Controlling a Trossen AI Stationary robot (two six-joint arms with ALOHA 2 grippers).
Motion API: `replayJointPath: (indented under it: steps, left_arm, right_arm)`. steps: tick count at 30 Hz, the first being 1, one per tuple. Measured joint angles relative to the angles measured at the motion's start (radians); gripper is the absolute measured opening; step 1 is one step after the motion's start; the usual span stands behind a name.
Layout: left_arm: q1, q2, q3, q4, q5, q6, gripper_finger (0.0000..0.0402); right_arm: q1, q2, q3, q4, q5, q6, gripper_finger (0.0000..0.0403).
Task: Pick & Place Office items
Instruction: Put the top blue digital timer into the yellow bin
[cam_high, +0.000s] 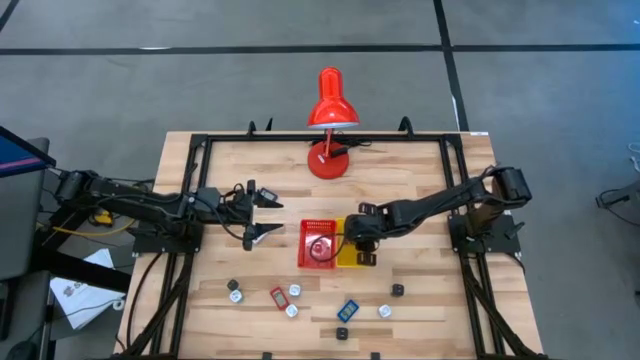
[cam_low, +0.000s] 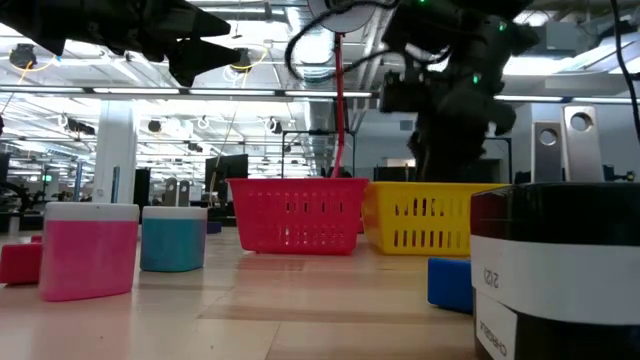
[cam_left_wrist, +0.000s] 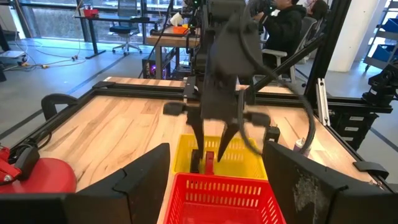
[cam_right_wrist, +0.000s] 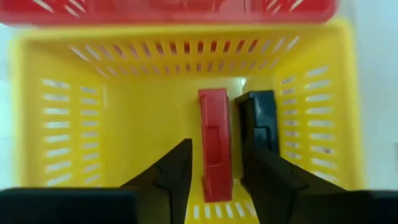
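Note:
My right gripper (cam_right_wrist: 216, 149) hangs open over the yellow basket (cam_right_wrist: 81, 130), fingers pointing steeply down. A flat red office item (cam_right_wrist: 215, 143) stands on edge inside the basket, between the two fingers with a narrow gap on each side. A flat black item (cam_right_wrist: 261, 121) stands beside it. In the left wrist view the red item (cam_left_wrist: 209, 163) shows just below the right gripper's fingertips. My left gripper (cam_high: 268, 213) waits open above the table, left of the red basket (cam_high: 318, 243). Several small items, such as a red one (cam_high: 279, 297) and a blue one (cam_high: 348, 310), lie near the front edge.
The red basket stands against the yellow basket's left side. A red desk lamp (cam_high: 330, 120) stands at the far middle. A black frame (cam_high: 200, 145) runs around the tabletop. Bare wood lies between the baskets and the lamp.

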Motion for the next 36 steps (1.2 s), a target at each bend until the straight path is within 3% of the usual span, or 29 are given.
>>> replayJointPath:
  steps: [10, 17, 24, 28, 31, 36]
  left_arm:
    - [0.000, 0.000, 0.000, -0.036, 0.000, 0.000, 0.0250]
    - [0.000, 0.000, 0.000, -0.171, -0.008, -0.023, 0.0250]
    - [0.008, 0.000, 0.000, -0.301, -0.279, -0.027, 0.0250]
    - [0.086, 0.000, 0.000, -0.419, -0.317, -0.043, 0.0250]
    - [0.188, 0.000, 0.000, -0.504, -0.270, -0.068, 0.0250]
    - [0.396, 0.000, 0.000, -0.526, -0.029, -0.062, 0.0250]
  right_arm:
    - [0.005, -0.229, 0.000, -0.108, 0.008, 0.093, 0.0141]
    - [0.051, -0.262, -0.039, -0.028, 0.062, 0.113, 0.0139]
    - [0.056, -0.262, -0.046, 0.000, 0.063, 0.131, 0.0138]
    - [0.041, -0.262, -0.046, 0.012, 0.063, 0.131, 0.0138]
    - [0.026, -0.262, -0.046, 0.020, 0.063, 0.131, 0.0138]
    - [0.007, -0.262, -0.046, 0.043, 0.059, 0.130, 0.0138]
